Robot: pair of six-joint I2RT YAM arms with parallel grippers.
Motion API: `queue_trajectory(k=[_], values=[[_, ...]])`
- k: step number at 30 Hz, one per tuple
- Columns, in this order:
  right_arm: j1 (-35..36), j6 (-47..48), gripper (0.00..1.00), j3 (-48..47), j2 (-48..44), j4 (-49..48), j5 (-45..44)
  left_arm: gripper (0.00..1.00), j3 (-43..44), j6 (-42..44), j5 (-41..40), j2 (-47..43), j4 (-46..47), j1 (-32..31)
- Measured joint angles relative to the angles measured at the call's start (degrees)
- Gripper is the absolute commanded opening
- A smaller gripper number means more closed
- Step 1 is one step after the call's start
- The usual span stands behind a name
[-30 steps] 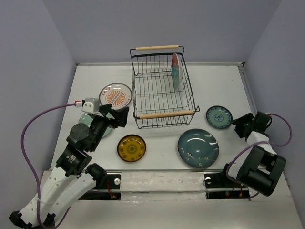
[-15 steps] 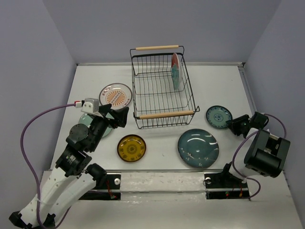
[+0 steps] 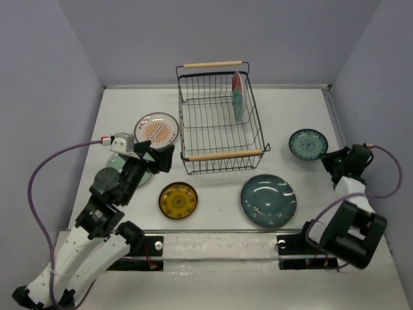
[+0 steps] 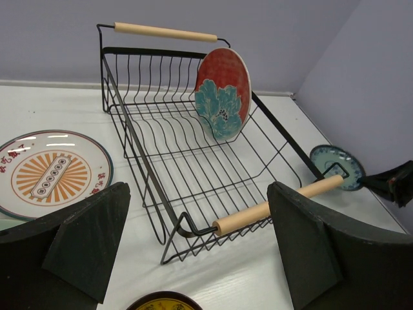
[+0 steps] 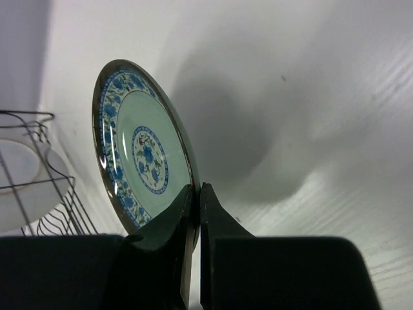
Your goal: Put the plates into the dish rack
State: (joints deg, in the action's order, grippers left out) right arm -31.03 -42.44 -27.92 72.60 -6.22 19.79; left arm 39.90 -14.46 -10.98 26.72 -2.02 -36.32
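Observation:
My right gripper [image 3: 330, 157] [image 5: 197, 194] is shut on the rim of the small dark teal plate [image 3: 308, 143] [image 5: 139, 148], which hangs tilted on edge above the table, right of the dish rack [image 3: 224, 155] [image 4: 168, 32]. A red plate with teal flowers [image 3: 238, 95] [image 4: 222, 93] stands upright in the rack's far right corner. My left gripper [image 3: 158, 155] [image 4: 197, 194] is open and empty, just left of the rack's near corner. On the table lie the white plate with orange centre [image 3: 156, 130] [image 4: 48, 173], the amber plate [image 3: 178, 199] and the large blue-teal plate [image 3: 268, 200].
A pale mint plate [image 3: 116, 160] lies mostly hidden under my left arm. A purple cable [image 3: 39, 174] loops at the left. Grey walls close the table at the back and both sides, and the right wall stands close to my right arm.
My right gripper has shut on the small teal plate's rim and raised it off the table, carrying it back and to the right. The left arm has stayed still.

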Motion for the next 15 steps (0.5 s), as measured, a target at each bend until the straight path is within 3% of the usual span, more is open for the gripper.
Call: queue_trajectory(k=[3, 7, 12, 15], values=[[2.7, 1.0, 0.07, -5.9, -10.6, 6.1, -6.4, 0.99, 0.0, 0.0, 0.0, 0.0, 0.0, 0.0], [10.4, 3.6, 0.07, -17.7, -17.1, 10.6, -14.8, 0.99, 0.0, 0.0, 0.0, 0.1, 0.0, 0.0], [31.4, 9.8, 0.07, -38.2, -14.0, 14.2, -30.7, 0.99, 0.0, 0.0, 0.0, 0.0, 0.0, 0.0], [45.6, 15.9, 0.07, -51.8, -5.0, 16.2, -40.9, 0.99, 0.0, 0.0, -0.1, 0.0, 0.0, 0.0]])
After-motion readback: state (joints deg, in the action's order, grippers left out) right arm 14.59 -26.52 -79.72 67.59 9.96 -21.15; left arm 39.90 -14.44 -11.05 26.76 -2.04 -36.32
